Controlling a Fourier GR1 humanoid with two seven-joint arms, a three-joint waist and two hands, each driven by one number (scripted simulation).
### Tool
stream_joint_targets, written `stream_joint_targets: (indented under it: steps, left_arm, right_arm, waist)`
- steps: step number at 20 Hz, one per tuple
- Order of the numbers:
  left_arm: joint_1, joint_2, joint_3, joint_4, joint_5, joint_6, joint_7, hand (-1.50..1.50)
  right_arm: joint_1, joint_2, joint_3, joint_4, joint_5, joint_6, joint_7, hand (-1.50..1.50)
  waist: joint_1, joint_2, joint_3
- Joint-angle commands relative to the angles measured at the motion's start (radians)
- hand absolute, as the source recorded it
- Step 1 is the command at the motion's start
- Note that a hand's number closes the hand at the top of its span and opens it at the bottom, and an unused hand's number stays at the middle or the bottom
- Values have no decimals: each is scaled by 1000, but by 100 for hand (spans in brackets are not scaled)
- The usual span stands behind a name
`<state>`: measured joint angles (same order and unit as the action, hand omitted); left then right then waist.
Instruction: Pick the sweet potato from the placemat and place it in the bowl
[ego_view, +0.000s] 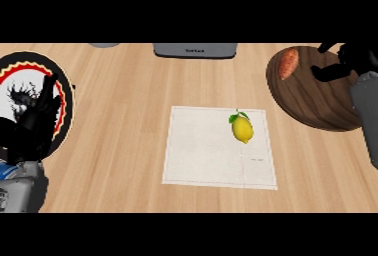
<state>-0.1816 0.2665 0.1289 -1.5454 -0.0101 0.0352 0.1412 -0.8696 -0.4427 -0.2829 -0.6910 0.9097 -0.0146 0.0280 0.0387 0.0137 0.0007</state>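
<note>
So the orange, tapered sweet potato (288, 63) is already sitting inside the dark brown wooden bowl (314, 107) at the right of the counter, not on the mat. It lies up against the bowl's left inner wall, long axis running roughly away from the robot with a slight tilt. The pale square cloth placemat (220, 147) in the middle holds only a yellow lemon with a little green leaf (242, 128), so the placing part looks done to me.

The right hand (347, 62) hangs over the far right part of the bowl, and the sweet potato lies to its left, apart from it with bare bowl wood showing between them. Its fingers look open and spread apart with nothing in them. That's clearly the nearer hand; the other one is on the opposite side of the counter.

The left hand (33, 117) shows at the left edge, over a round plate with a red and white patterned rim (66, 87), fingers straight and pointing up, just resting.

My guess is all that's left is pulling the right arm back without clipping the bowl rim.

Up top there's a grey boxy appliance (196, 50) at the counter's far edge.
</note>
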Motion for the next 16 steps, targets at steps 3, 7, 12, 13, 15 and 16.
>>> stream_joint_targets:
  steps: [3, 7, 12, 13, 15, 16]
  left_arm:
    - [26, -23, -13, -34, -3, 8, 21, 0]
    - [-1, -1, -7, -25, -4, -14, 3, 0]
    - [4, -26, -7, -1, -21, 22, -3, 0]
    - [-16, -26, -10, -8, -25, 29, 12, 0]
    - [16, -14, 5, 21, -19, 14, -12, 0]
    - [-23, -4, 9, -9, -12, 16, 32, 0]
  right_arm:
    - [-59, -50, -38, 263, -16, 38, -84, -150]
    - [-79, -60, -87, 347, -68, 34, -218, -150]
    - [-87, -101, -319, 320, -318, 101, -312, -150]
    - [-94, -72, -373, 312, -374, 72, -319, -150]
    - [-86, -119, -441, 320, -447, 131, -358, -150]
    - [-124, -103, -464, 328, -476, 140, -314, -150]
  waist:
    - [3, 0, 1]
    - [12, 5, 2]
    - [-10, 1, 4]
    - [-14, 0, 5]
    - [-21, -1, 4]
    - [-19, -6, 3]
